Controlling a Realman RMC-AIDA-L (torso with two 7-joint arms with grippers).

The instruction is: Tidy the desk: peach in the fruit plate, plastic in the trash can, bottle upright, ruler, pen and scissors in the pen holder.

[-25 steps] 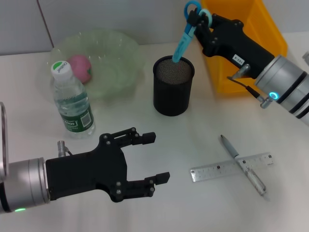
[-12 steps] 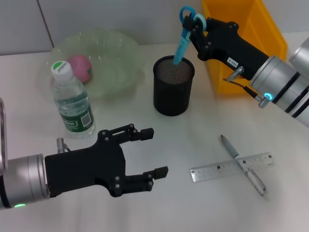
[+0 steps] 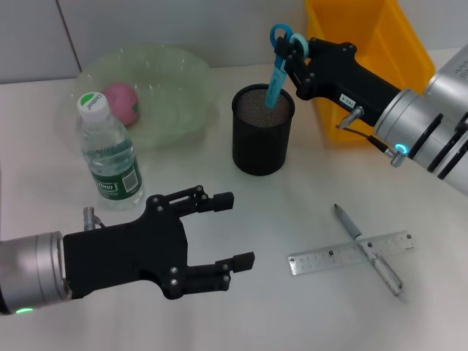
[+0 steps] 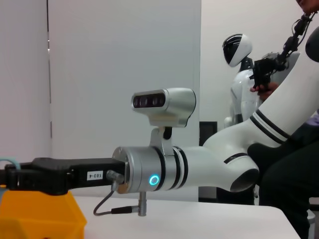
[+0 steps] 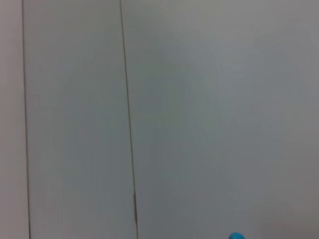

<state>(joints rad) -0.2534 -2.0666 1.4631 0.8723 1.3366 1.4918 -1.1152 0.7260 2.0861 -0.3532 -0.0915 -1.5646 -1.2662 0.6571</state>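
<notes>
**Scissors going into the holder: lower straight, let go late**

Nearest the robot, the left gripper [image 3: 232, 232] hangs idle over the near-left of the desk with its fingers spread wide and nothing between them. To the near right, the ruler [image 3: 351, 252] lies flat with the pen [image 3: 368, 248] crossed over it, the two touching; both are still to be collected, and the pen on top looks the easier first pick.

Farther in on the left, the bottle [image 3: 108, 153] stands upright with its green cap on. In the middle stands the black mesh pen holder [image 3: 262, 139].

Over its far-right rim, the right gripper [image 3: 292, 45] is clamped on the handle end of the blue scissors [image 3: 278, 64], whose blade tip dips just inside the holder's mouth while the body leans up and back. The right wrist view catches only a speck of blue at its edge.

To finish this step well, I would bring the scissors nearer vertical and lower them down the centre of the holder, so the tip does not snag the mesh wall or push the light cup over. Release only once the tip is deep inside.

At the far left, the peach [image 3: 121, 102] sits in the fruit plate [image 3: 179, 88]; at the far right is the yellow trash can [image 3: 398, 44].
</notes>
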